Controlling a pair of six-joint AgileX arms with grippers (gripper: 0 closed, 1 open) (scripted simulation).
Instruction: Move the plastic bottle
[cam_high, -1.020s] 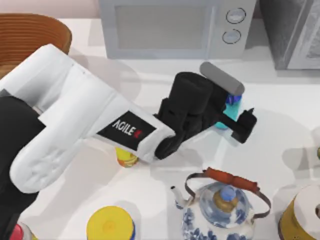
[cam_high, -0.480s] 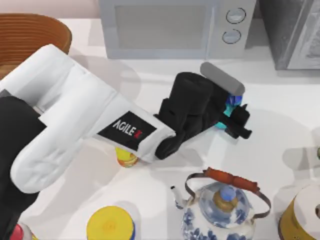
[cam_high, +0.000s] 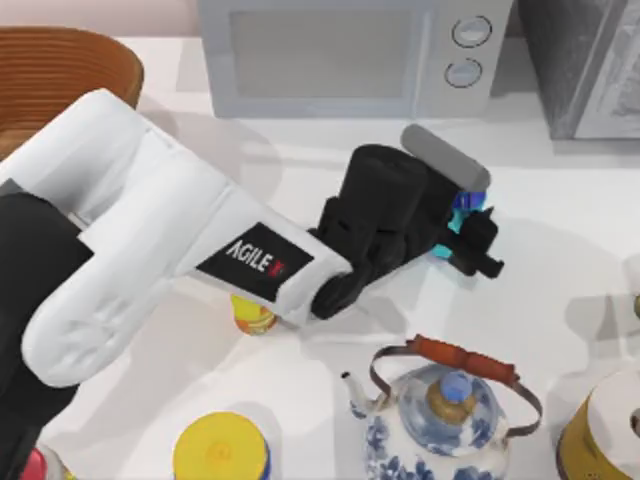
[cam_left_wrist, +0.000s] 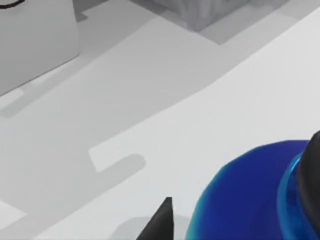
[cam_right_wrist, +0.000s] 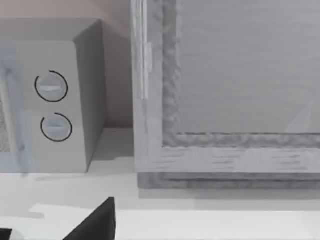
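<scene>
The left gripper (cam_high: 470, 232) has its fingers clamped on the plastic bottle (cam_high: 461, 210). The bottle seems grasped but not yet moved across the desk (cam_high: 560, 230); the carrying is left.

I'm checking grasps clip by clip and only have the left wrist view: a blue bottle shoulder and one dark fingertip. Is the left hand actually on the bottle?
Observer: Yes. In the top view the left hand has a finger on each side of the plastic bottle, in front of the microwave.
Operator: Is anything crowding it?
Observer: A blue-and-white teapot stands nearer the table's front edge, apart from the bottle.
Operator: And the other arm?
Observer: The right hand is idle. Its wrist view faces the microwave's two dials, away from the bottle.
</scene>
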